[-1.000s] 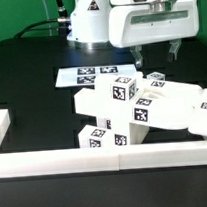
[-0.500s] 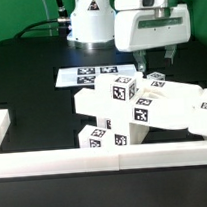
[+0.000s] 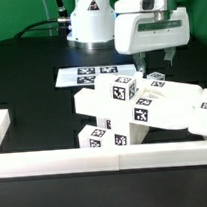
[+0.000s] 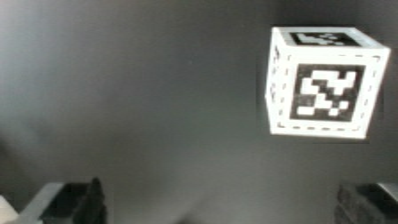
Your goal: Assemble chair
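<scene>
I held the gripper (image 3: 156,60) wide and empty above a small loose chair block (image 4: 327,87), presumably lining up a grasp.

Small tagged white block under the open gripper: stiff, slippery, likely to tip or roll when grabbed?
The small white block looks like rigid, chunky plastic, so probably stiff. Flat faces and square edges suggest it won't roll. Its matte finish hints at decent grip for the open gripper, though a narrow upright piece might tip if nudged off-centre.
</scene>
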`<action>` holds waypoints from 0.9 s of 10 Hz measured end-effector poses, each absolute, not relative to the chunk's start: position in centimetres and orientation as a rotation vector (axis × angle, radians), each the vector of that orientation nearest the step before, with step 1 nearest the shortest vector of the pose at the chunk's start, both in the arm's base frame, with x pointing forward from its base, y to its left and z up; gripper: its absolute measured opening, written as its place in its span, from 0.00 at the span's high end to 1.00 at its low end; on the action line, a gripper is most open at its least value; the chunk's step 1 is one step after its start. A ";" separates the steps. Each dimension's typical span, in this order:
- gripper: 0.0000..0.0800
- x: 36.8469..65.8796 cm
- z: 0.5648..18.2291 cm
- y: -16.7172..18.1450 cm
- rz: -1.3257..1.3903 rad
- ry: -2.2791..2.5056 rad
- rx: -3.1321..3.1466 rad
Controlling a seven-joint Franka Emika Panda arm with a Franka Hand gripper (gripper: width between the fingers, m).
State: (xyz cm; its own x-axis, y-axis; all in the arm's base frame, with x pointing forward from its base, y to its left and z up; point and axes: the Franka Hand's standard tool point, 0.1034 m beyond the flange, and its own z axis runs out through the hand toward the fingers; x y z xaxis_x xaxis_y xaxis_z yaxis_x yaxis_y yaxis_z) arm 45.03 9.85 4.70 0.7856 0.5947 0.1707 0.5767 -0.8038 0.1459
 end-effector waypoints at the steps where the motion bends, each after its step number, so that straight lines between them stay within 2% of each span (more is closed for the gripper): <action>1: 0.19 44.7 4.3 10.0 0.307 0.942 2.893; 7: 0.19 44.4 4.0 10.3 0.309 0.917 2.902; 9: 0.19 43.2 2.8 10.9 0.325 0.936 2.883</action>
